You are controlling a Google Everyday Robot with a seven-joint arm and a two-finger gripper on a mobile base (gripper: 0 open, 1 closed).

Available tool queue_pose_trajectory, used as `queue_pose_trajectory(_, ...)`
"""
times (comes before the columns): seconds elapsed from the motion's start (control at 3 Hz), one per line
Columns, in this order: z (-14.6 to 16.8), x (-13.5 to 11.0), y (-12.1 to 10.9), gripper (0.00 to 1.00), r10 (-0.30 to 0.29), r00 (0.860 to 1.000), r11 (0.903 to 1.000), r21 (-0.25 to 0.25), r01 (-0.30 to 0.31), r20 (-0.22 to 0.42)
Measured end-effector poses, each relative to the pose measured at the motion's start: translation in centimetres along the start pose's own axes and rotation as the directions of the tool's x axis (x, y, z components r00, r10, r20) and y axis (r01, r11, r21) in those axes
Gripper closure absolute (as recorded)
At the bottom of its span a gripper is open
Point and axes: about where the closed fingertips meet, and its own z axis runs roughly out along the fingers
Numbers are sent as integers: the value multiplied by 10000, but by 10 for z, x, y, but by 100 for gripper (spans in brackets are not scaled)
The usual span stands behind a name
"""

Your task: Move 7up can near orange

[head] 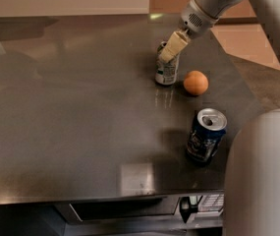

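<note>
Seeing 7up can (167,73) standing upright, upper centre of counter (70,107), orange (196,82) near on its right. Noting end effector (171,48) overlapping can top, grip unclear; dark blue can (206,135) lower right, apart.

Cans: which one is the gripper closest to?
The silvery-white 7up can, beside the orange; the gripper is at its top. The dark blue can stands apart.
</note>
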Motion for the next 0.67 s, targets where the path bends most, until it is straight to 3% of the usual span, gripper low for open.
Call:
queue_pose_trajectory(0.33, 4, -2, -1, 4, -2, 10000, 10000, 11, 2, 42)
queue_pose_trajectory(0.67, 6, -3, -2, 0, -6, 10000, 10000, 13, 6, 64)
